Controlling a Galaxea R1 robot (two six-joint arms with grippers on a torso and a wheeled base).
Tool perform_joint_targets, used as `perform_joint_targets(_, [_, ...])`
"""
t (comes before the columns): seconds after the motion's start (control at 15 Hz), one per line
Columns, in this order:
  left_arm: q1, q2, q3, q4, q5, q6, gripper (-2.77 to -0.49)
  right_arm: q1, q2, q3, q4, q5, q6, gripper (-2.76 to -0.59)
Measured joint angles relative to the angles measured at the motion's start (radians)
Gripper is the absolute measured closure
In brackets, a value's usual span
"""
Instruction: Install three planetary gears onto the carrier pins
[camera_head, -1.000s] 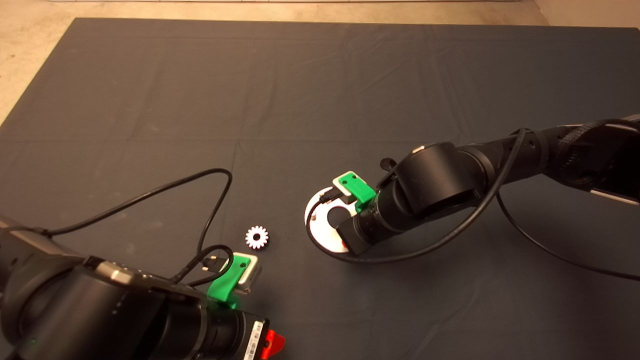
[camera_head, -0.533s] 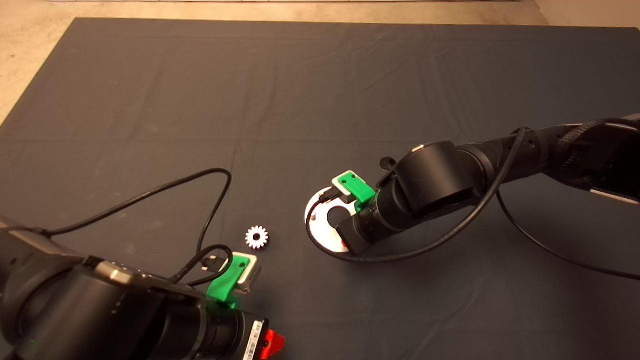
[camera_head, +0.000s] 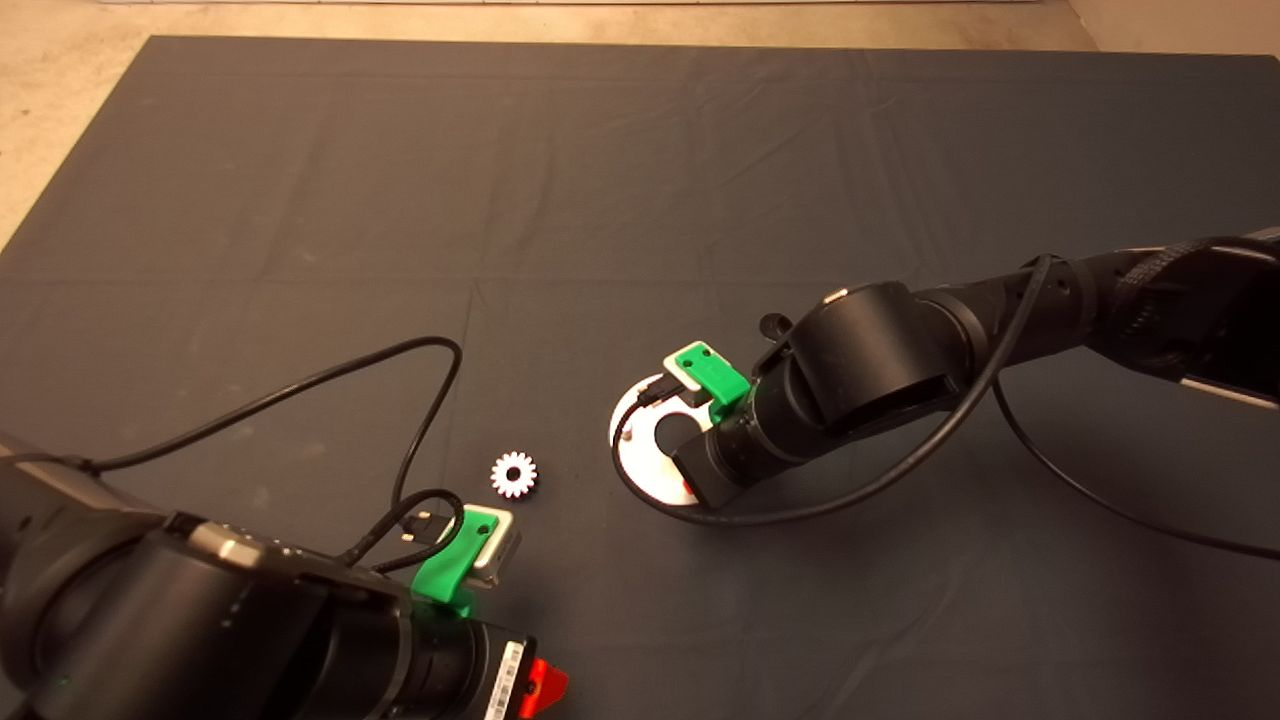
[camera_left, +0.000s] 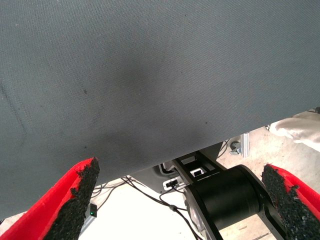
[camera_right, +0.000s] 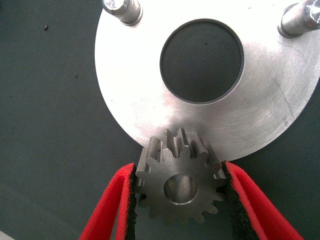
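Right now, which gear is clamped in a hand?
The darker grey gear, pinched between the right hand's fingers at the carrier disc's edge. The bright silver-white gear lies loose on the mat, untouched.

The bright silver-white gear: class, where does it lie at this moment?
In the head view the silver-white gear lies flat on the mat, untouched, between the parked left gripper and the disc.

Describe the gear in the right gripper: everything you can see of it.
The grey gear is a small dull-metal cog with straight teeth and a round centre bore. The right gripper clamps it, a black pad on each side. It sits level at the rim of the silver disc.
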Motion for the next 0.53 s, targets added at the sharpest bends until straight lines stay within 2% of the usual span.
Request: perform_joint_targets(0.53, [0.000, 0.000, 0.000, 0.000, 0.000, 0.000, -2.34, 0.000, 0.000, 0.000, 0.000, 0.000, -0.003, -0.99])
